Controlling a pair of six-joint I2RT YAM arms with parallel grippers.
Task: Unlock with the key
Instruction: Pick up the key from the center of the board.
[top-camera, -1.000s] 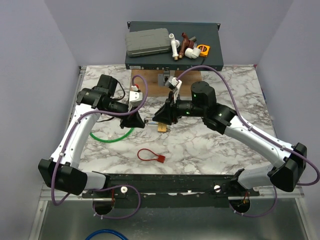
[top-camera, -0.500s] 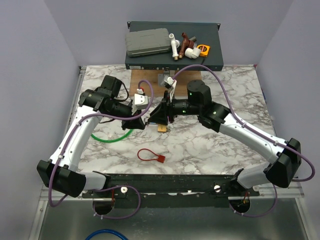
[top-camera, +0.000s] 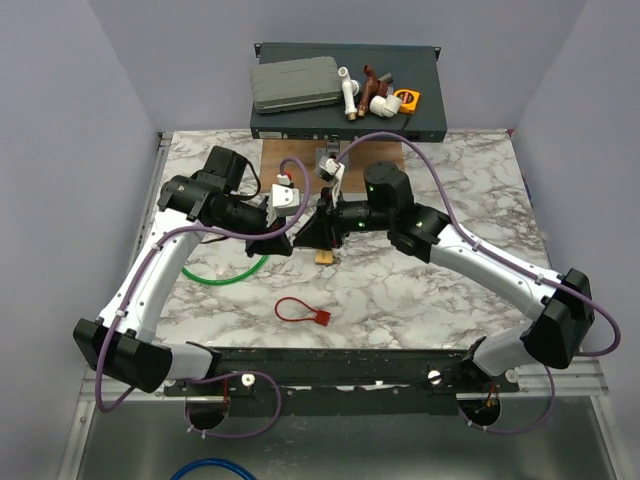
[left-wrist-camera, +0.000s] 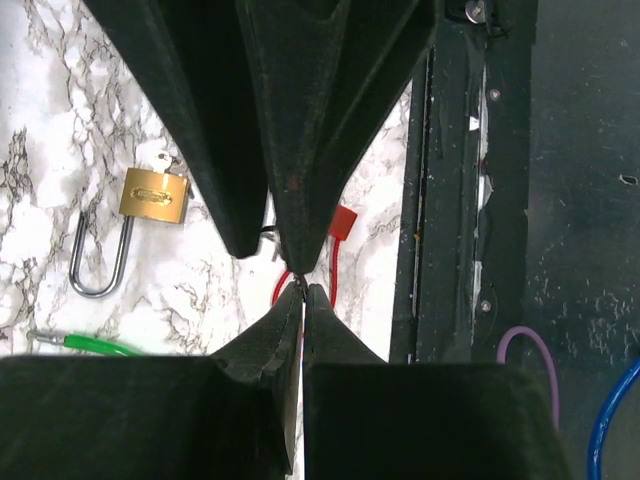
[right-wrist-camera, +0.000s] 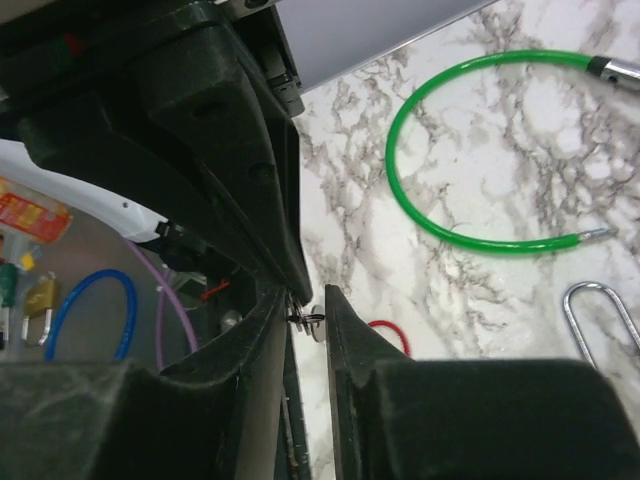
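Top external view shows both arms have crept closer over the last second, so the left pincer and right pincer now meet tip to tip just above the padlock, which lies on the worktop. Left looks pressed together on the key; right sits slightly apart around it. Probably a handover.

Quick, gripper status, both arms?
Left gripper: closed; the small key is between its fingertips.
Right gripper: slightly open around a small metal key; a firm grip cannot be confirmed.
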